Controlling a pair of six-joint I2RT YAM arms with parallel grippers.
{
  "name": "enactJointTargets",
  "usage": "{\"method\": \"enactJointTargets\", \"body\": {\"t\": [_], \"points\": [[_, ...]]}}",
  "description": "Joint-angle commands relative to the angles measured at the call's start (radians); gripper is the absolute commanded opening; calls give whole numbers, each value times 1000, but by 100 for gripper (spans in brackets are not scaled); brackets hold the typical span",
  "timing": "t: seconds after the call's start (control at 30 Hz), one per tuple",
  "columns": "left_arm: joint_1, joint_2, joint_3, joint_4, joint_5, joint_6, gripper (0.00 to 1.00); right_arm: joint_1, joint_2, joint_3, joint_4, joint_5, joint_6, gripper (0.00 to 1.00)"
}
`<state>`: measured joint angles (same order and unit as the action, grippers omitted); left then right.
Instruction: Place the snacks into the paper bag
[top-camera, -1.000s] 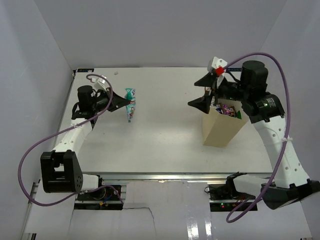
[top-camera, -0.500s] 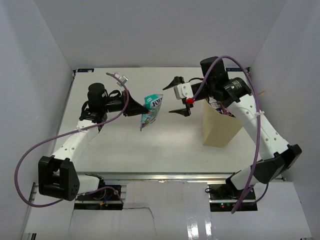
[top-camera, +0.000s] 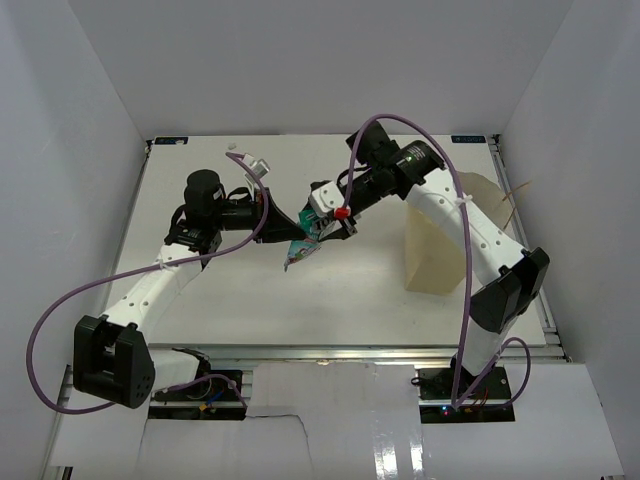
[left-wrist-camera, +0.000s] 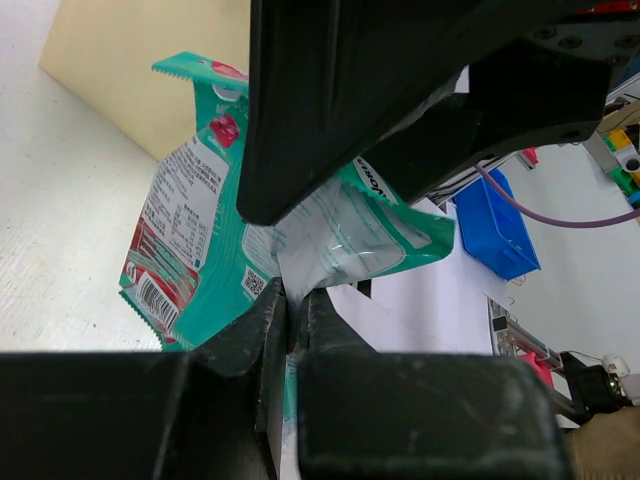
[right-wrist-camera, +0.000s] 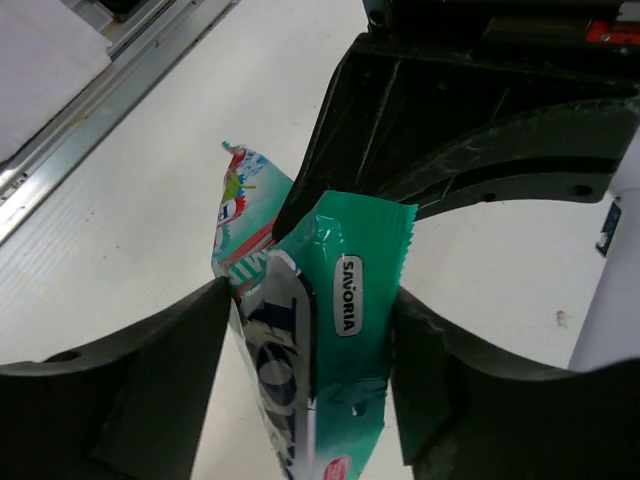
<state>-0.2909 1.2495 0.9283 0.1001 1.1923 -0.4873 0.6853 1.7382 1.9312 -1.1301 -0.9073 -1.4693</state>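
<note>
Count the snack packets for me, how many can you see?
1. The teal packet is above the table, pinched by the left end effector, between the fingers of the right end effector. More may hide in the paper bag; the right arm covers its opening.

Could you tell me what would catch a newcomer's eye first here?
Both arms meet above the table over one teal snack packet: the left gripper pinches it, and the right gripper straddles it with open fingers. A tan paper bag stands upright on the right arm's side.
</note>
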Motion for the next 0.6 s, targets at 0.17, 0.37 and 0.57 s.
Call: {"method": "enactJointTargets", "body": {"t": [0.17,0.37,0.57], "points": [[-1,-35,44,15,29,24,8,3,-12,54,-100,48,44,29],[1,-83,73,-66,-57,67,45,2,-72,20,-48,71,89,13],[31,-215,93,-201,-340,211,87,-70,-186,28,93,33,300,8]]}}
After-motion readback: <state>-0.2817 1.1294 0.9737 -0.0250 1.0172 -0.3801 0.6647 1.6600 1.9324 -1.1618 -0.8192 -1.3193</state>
